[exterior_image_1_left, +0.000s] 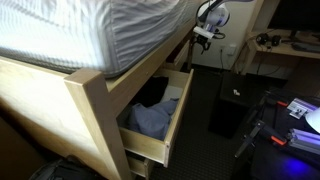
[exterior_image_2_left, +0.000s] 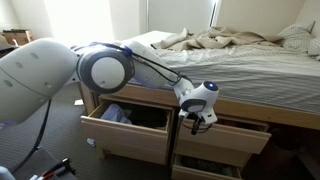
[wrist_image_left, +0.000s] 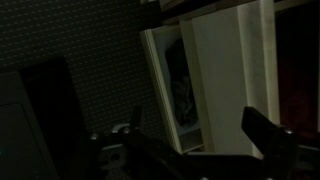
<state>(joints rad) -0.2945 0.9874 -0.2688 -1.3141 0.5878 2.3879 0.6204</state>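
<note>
I am hovering the gripper (exterior_image_2_left: 199, 121) just beside the open wooden drawer (exterior_image_2_left: 228, 136) under the bed (exterior_image_2_left: 230, 60). The fingers (wrist_image_left: 262, 132) are standing wide, holding nothing. I am judging this the approach stage. Any contact calls for squaring to its front edge.

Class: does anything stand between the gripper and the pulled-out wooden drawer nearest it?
Nothing visible does. In an exterior view the gripper hangs right beside the drawer, at its front; the wrist view shows the pale wooden drawer, dark cloth inside it, and carpet ahead of its open jaws.
</note>
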